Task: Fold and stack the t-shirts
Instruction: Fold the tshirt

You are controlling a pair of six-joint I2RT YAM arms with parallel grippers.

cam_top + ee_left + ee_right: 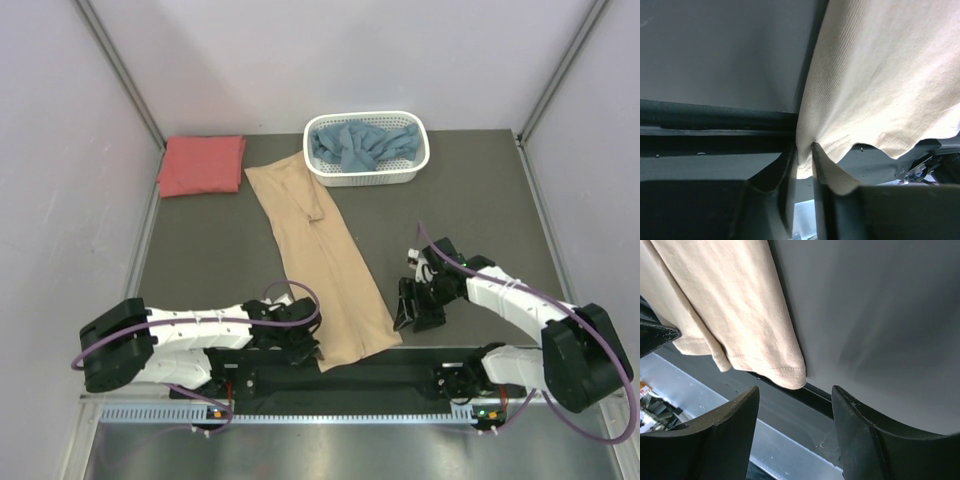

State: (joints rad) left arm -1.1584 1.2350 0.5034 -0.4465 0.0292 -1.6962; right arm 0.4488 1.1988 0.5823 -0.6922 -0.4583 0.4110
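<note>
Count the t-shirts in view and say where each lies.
3: coral-red t-shirt folded far left; tan t-shirt stretched down mid-table; blue t-shirt bunched in the white basket, which may hide more.

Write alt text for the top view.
A tan t-shirt lies stretched along the table, left claw at its near edge, right claw open beside it. Behind: a folded red t-shirt, a blue t-shirt in a white basket.

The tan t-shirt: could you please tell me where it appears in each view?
Top external: the tan t-shirt runs diagonally down the centre, from the basket to the near edge.
Left wrist: upper right, edge between the left hand's fingers.
Right wrist: upper left.
Shared landmark: the table's near edge.
</note>
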